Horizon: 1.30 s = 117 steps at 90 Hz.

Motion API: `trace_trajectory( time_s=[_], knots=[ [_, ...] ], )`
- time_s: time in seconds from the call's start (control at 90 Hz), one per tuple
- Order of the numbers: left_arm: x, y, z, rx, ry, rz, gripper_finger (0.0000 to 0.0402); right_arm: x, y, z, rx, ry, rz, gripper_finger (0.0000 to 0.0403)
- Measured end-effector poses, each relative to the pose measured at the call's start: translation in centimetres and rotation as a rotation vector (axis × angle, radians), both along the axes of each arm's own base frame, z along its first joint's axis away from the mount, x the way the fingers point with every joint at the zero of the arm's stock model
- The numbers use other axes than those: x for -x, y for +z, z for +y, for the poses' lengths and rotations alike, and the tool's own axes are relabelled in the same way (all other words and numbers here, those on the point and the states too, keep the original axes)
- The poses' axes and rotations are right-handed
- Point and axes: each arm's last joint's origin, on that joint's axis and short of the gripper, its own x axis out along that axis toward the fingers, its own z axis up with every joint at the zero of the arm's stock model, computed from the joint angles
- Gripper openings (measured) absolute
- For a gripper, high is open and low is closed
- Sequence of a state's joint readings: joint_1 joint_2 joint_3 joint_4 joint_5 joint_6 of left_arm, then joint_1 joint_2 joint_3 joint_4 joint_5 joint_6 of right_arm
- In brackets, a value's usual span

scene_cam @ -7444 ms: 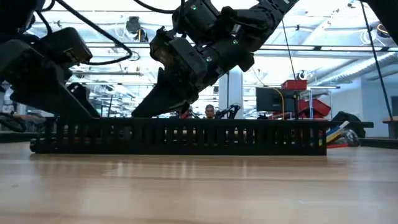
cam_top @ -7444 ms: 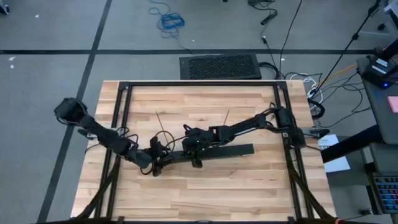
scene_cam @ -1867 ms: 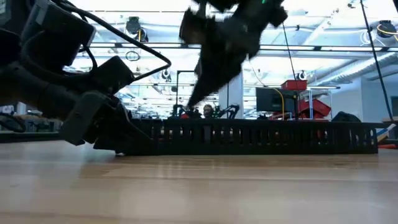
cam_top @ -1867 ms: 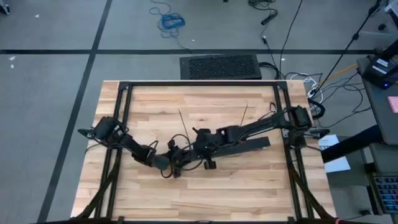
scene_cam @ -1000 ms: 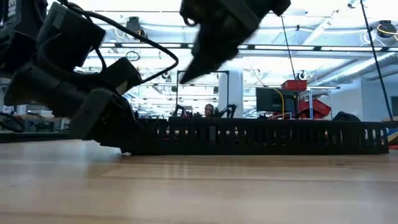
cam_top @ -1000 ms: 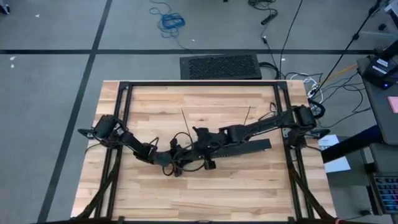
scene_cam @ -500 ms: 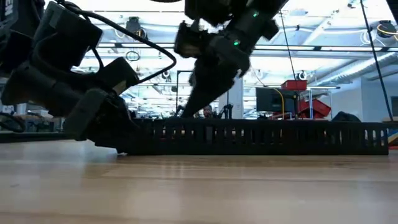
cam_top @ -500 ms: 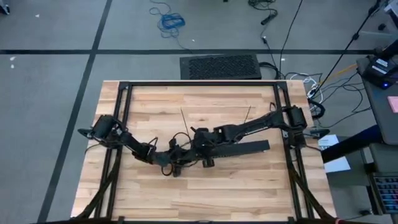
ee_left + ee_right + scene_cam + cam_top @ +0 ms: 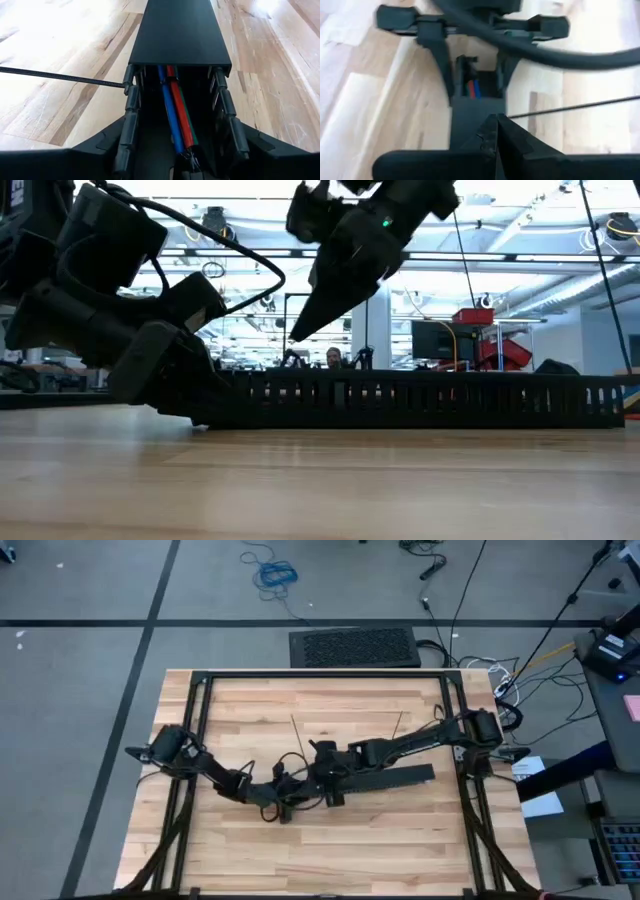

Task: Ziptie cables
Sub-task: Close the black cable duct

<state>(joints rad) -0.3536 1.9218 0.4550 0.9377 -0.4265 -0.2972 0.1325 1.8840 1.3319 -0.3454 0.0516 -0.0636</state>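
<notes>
Pale planked wooden surface [image 9: 330, 850]; left hand [image 9: 175, 150] clamped on slotted black plastic bar [image 9: 180, 35]; right hand [image 9: 496, 131] together above it.

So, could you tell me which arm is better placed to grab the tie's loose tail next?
Right, probably: the right gripper hangs shut above the black bar, close to the tie sticking out sideways, while the left gripper is busy clamping the bar's end, wires inside.

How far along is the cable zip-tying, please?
The cables lie in the black bar, with two zipties apparently threaded, tails sticking out. The left gripper holds the bar's end; the right gripper hovers above, shut. Tightening probably remains; cinching isn't visible.
</notes>
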Motion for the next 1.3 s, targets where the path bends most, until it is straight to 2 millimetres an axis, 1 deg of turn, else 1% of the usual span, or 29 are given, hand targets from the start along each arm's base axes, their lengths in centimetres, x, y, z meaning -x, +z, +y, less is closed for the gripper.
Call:
trace_trajectory(
  time_s=[0.144,0.278,0.478,0.567,0.667,0.733,0.822,0.967,1.167,1.256,1.3],
  knots=[
    [0.0,0.8,0.0,-0.027,-0.016,-0.022,0.0264,0.5,-0.1,0.3,-0.006,-0.016,0.052,0.0],
    [-0.2,1.9,0.0,-0.053,-0.019,-0.067,0.029,0.5,-0.5,0.3,-0.007,-0.025,0.072,0.0],
    [-0.2,1.9,0.0,-0.063,-0.018,-0.069,0.0297,0.5,-0.6,0.3,-0.009,-0.023,0.072,0.0],
    [-0.1,1.8,0.0,-0.051,-0.005,-0.059,0.0291,0.5,-0.6,0.3,-0.009,-0.023,0.071,0.0],
    [-0.1,1.7,0.1,-0.05,-0.002,-0.045,0.027,0.5,-0.7,0.3,-0.016,-0.032,0.077,0.0],
    [-0.1,1.6,0.1,-0.039,0.006,-0.036,0.0255,0.6,-1.1,0.3,-0.017,-0.041,0.106,0.0],
    [0.0,1.6,0.1,-0.027,0.015,-0.028,0.0242,0.5,-2.2,0.3,-0.009,-0.043,0.148,0.0],
    [0.0,1.5,0.1,-0.027,0.015,-0.02,0.024,-0.3,-3.4,0.4,-0.013,-0.03,0.13,0.0],
    [0.1,1.5,0.1,-0.024,0.005,-0.014,0.0239,-2.6,-5.4,0.2,-0.087,0.033,0.004,0.0],
    [0.1,1.5,0.1,-0.023,0.004,-0.011,0.0239,-2.7,-5.7,0.0,-0.094,0.032,0.002,0.0],
    [0.1,1.4,0.1,-0.022,0.005,-0.004,0.0237,-2.6,-5.2,0.0,-0.074,0.021,-0.007,0.0]
  ],
)
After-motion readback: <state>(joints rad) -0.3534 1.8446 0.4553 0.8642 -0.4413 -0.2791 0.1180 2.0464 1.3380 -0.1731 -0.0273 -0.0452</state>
